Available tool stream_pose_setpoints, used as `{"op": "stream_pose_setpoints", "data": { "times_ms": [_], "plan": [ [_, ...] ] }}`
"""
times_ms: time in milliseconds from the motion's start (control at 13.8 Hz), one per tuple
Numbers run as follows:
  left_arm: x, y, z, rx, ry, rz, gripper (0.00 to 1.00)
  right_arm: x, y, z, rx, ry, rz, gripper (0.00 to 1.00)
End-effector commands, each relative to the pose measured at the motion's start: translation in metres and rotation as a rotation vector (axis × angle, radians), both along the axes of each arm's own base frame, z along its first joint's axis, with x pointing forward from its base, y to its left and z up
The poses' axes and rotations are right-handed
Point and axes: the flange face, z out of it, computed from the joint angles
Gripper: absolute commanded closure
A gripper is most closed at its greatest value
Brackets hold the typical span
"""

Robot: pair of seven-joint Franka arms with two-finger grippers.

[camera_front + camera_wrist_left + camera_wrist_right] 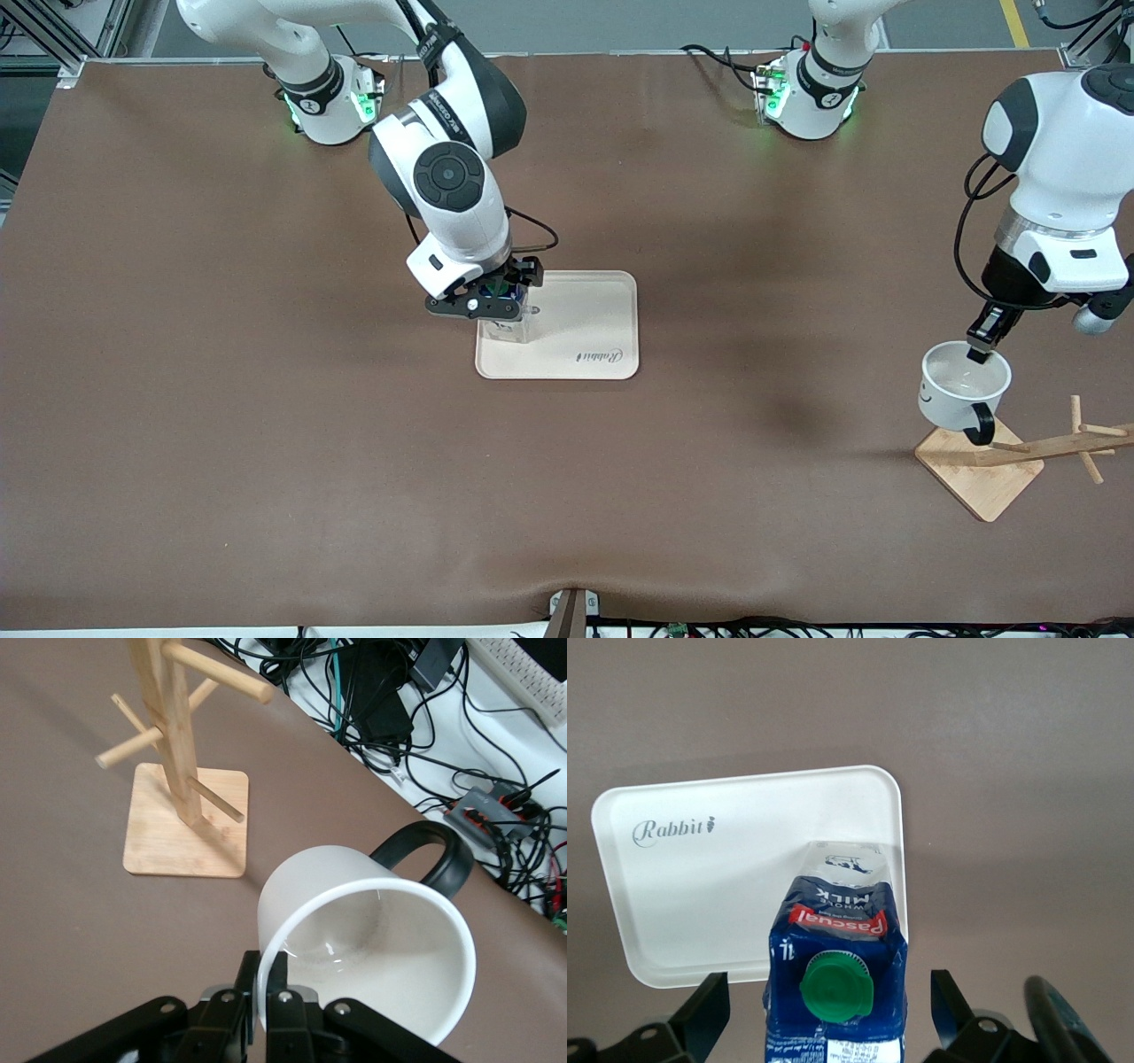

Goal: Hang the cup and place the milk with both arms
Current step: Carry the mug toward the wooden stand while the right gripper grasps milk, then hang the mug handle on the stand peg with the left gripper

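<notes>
milk [512,330] mostly hidden under right gripper [493,299]

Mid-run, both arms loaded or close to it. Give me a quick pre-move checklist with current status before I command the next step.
1. left gripper pinching the cup rim, one finger inside: ok.
2. Cup lifted, beside the rack: ok.
3. Cup handle threaded on a peg of the rack: not ok, still apart.
4. milk upright on the tray, at the corner toward the right arm's end: ok.
5. right gripper open around the milk, fingers clear of its sides: ok.
6. Milk bottom fully seated inside the tray rim: ok.
</notes>
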Motion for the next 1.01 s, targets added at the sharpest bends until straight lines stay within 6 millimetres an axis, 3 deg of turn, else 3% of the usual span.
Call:
{"op": "stream_pose_setpoints", "data": {
  "times_ms": [0, 144, 361, 722, 939],
  "plan": [
    [-0.014, 0.024, 0.015, 0.007, -0.017, -0.038, 1.0, -0.005, -0.001, -0.006, -0.006, -0.002, -0.018, 0.0],
    [-0.018, 0.056, 0.02, -0.014, -0.006, -0.078, 1.0, -0.006, -0.001, -0.01, -0.007, -0.002, -0.017, 0.0],
    [-0.02, 0.069, 0.022, -0.055, 0.013, -0.073, 1.0, -0.011, 0.002, -0.021, -0.004, -0.009, -0.016, 0.0],
    [-0.018, 0.111, 0.046, -0.046, 0.043, -0.076, 1.0, -0.02, 0.01, -0.025, -0.008, -0.011, -0.025, 0.0],
    [-0.009, 0.12, 0.044, -0.065, 0.037, -0.079, 1.0, -0.022, 0.007, -0.037, -0.025, -0.007, -0.013, 0.0]
  ]
}}
